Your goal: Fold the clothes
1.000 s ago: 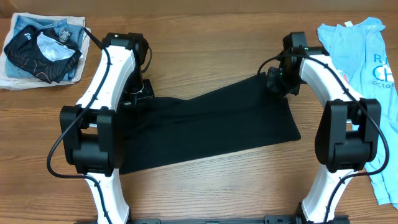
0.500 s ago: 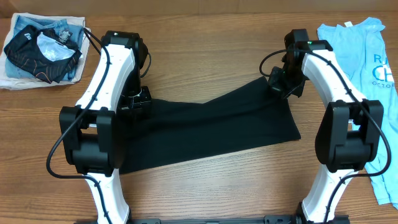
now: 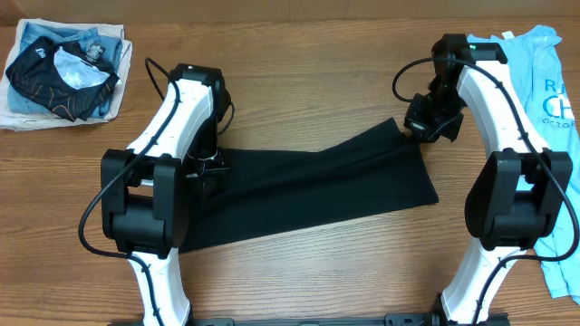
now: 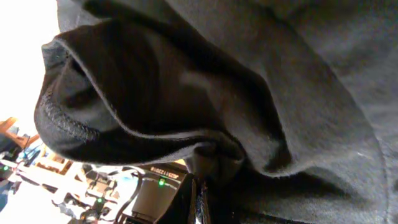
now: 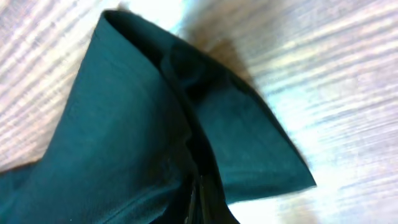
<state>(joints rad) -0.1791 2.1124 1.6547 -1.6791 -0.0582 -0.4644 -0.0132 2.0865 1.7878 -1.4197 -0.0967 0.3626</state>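
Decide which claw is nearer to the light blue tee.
Right. The right claw grips the black T-shirt at its end nearest the light blue tee; the left claw holds the shirt's opposite end, farther away.

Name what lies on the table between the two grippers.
The black T-shirt stretches from the left gripper to the right gripper, seen in the overhead view.

White-shelled arms [image 3: 168,113]; black joints [image 3: 145,204]; black cables [image 3: 91,217].
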